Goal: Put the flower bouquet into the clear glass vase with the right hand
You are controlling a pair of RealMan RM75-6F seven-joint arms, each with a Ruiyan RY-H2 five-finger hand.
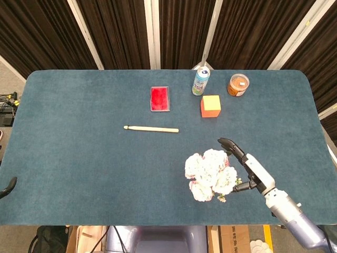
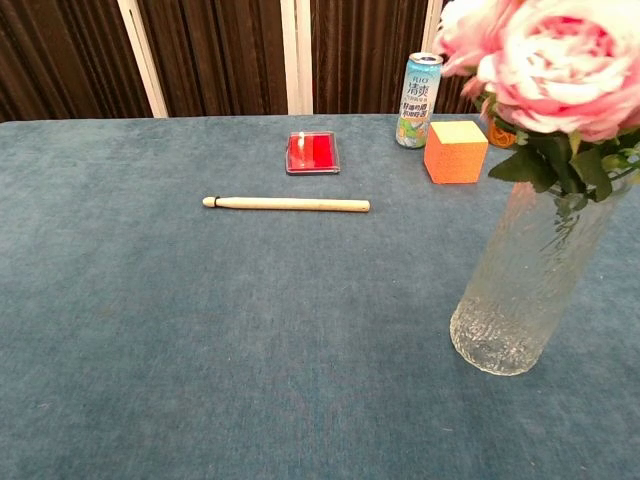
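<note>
Pink bouquet (image 2: pixel 545 60) sits in glass vase (image 2: pixel 525 290)

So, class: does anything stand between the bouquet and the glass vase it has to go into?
Nothing visible does. The bouquet already sits in the vase, blooms above the rim. The right hand is beside it with fingers apart.

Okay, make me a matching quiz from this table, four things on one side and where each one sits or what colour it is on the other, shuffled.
Things:
1. flower bouquet
2. wooden stick
3. cube
4. drink can

Descriptions:
A. orange with a yellow top
B. lying flat near the table's middle
C. standing at the far edge, beside the jar
D. in the glass vase

Pairs: 1-D, 2-B, 3-A, 4-C
</note>
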